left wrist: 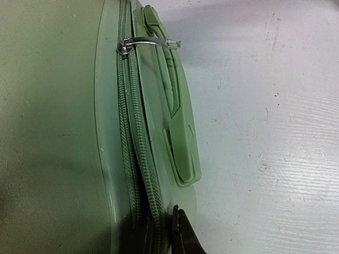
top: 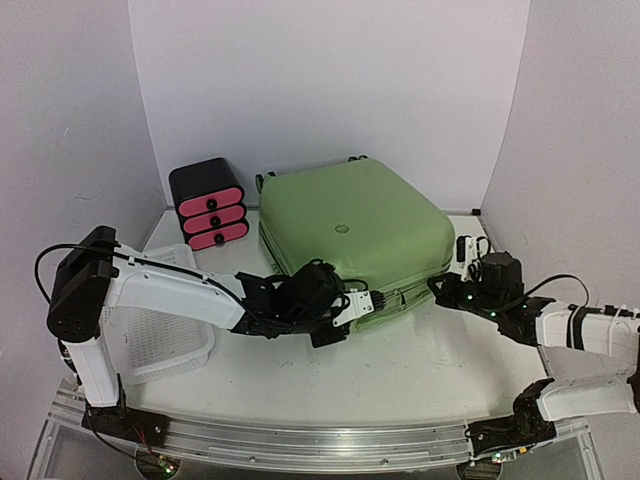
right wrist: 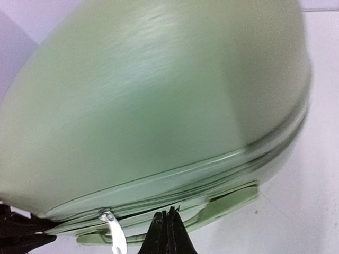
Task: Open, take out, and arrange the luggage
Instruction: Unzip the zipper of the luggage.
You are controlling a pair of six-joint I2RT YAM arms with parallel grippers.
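The light-green luggage (top: pixel 350 225) lies flat at the back middle of the table with its lid down. My left gripper (top: pixel 345 305) is at its front side, fingers together, tips (left wrist: pixel 177 222) against the zipper seam, which gapes dark there. The seam, a silver zipper pull (left wrist: pixel 151 42) and the green side handle (left wrist: pixel 180 127) run ahead of it. My right gripper (top: pixel 438 288) is at the front right corner, shut and empty, its tips (right wrist: pixel 168 219) touching the seam under the lid (right wrist: pixel 159 95). The zipper pull also hangs just left of them in the right wrist view (right wrist: pixel 115 235).
A small black drawer box with pink fronts (top: pixel 208 205) stands left of the luggage at the back. A white perforated basket (top: pixel 165 340) sits at the left under my left arm. White walls close in behind and at both sides. A metal rail (top: pixel 300 440) runs along the near edge.
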